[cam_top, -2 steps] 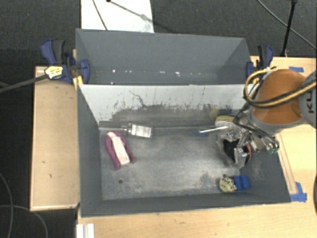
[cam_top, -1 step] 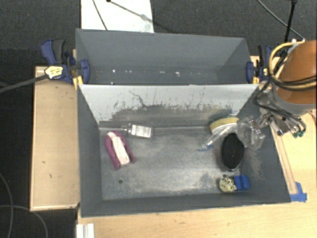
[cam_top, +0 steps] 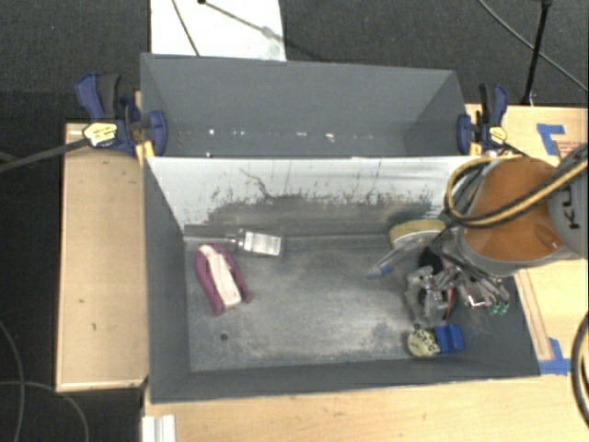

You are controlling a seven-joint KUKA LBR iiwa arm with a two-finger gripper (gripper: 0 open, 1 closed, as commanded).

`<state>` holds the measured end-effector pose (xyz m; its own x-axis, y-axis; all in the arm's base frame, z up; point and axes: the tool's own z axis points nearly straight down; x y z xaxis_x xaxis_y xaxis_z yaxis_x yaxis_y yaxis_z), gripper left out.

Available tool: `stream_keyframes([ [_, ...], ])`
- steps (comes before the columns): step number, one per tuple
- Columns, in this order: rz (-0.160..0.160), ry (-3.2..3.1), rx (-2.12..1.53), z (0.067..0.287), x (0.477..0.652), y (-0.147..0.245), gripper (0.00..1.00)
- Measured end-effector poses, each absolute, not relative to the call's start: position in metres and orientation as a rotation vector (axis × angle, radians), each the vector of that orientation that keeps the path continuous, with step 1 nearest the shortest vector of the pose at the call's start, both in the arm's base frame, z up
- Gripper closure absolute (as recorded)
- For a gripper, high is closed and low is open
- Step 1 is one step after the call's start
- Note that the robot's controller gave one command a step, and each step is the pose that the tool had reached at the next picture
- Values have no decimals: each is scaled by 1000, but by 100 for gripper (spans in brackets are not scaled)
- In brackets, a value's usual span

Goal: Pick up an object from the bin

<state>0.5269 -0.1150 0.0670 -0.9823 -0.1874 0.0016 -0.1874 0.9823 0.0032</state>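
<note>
Grey bin [cam_top: 304,316], with the gripper [cam_top: 431,304] down in the lower right, can't tell if it's open or closed. 1 pink-purple bundle [cam_top: 218,279] sits far left. 1 blue block [cam_top: 449,340] and 1 cream disc [cam_top: 422,343] lie just below the gripper.

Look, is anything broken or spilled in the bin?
Nothing looks broken or spilled. The purple-and-white thing and small clear bottle lie loose at the left; the bin's back wall is just scratched up.
</note>
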Motion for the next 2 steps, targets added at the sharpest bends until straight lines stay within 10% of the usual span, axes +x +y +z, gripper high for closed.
stream_keyframes([
  [1, -3, -3000, 936, 70, 542, -110, 100],
  [2, -1, -3003, 933, 71, 543, -111, 0],
])
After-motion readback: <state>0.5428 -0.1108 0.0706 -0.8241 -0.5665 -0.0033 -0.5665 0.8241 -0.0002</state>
